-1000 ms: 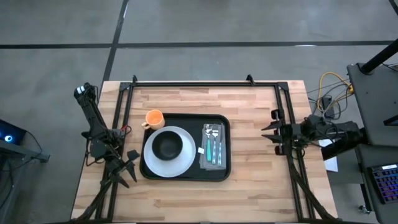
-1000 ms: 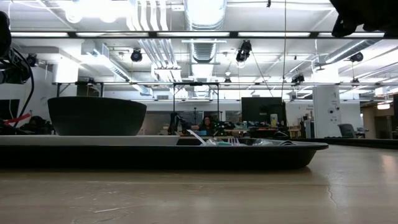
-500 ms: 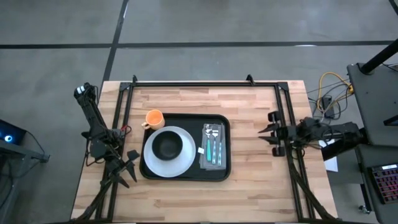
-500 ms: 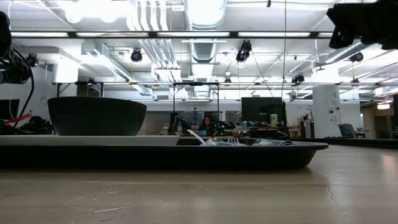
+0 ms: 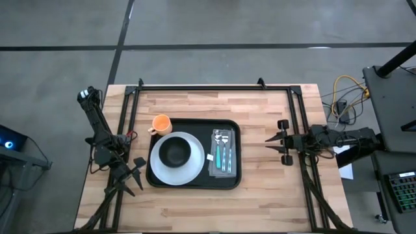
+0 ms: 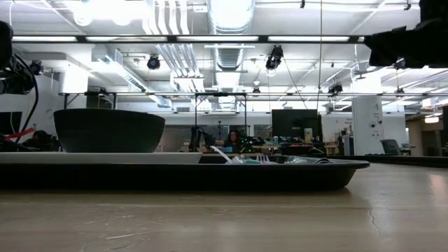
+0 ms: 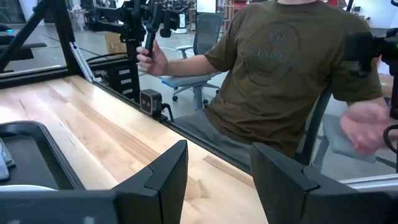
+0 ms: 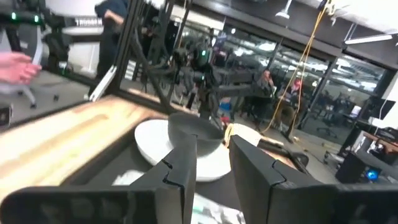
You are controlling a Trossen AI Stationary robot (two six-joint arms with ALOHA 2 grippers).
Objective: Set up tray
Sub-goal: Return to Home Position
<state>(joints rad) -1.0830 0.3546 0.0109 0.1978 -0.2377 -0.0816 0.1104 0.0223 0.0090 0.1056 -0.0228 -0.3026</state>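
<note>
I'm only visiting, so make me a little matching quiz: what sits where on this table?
Things:
1 cup
2 bowl
3 cutlery
4 right gripper

Places:
a on the napkin
b above bare table, past the napkin end of the tray
c on the plate
d in a tray corner

Pairs: 1-d, 2-c, 3-a, 4-b

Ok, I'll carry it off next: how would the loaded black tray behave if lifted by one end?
Probably stiff: the tray looks rigid. Likely heavier at the end where the bowl sits on the plate. Its low rim may let the cutlery slide off the napkin.
</note>
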